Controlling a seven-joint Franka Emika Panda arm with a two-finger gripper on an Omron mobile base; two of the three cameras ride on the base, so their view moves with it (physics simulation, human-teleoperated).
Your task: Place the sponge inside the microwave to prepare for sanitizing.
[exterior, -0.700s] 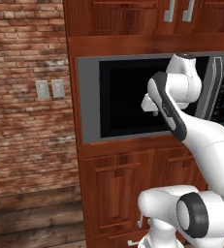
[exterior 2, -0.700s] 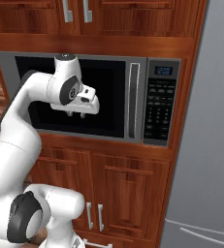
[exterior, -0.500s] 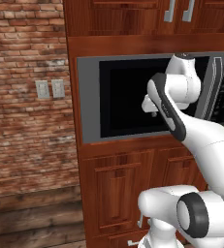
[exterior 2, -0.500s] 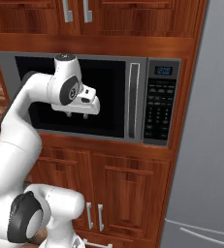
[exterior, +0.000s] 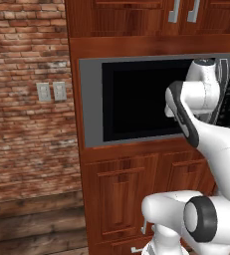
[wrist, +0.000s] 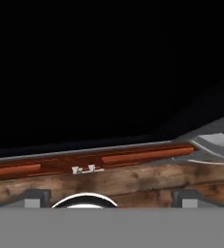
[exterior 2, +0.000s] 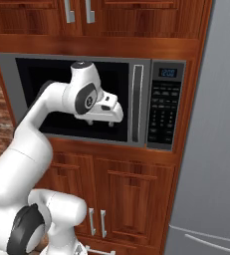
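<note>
While fingers (wrist: pixel 36 196) spread, microwave (exterior 2: pixel 136 89) door faces them.

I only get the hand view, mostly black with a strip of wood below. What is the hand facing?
Observer: The black glass door of the microwave, which is shut.
Operator: Is it carrying a sponge?
Observer: No. The gripper hangs in front of the door with its jaws apart and nothing between them.
Operator: Where would you open that door?
Observer: A vertical grey handle runs down the door's right side, to the right of the hand.
Operator: Anything beyond that?
Observer: A black keypad panel, then a tall grey fridge.
</note>
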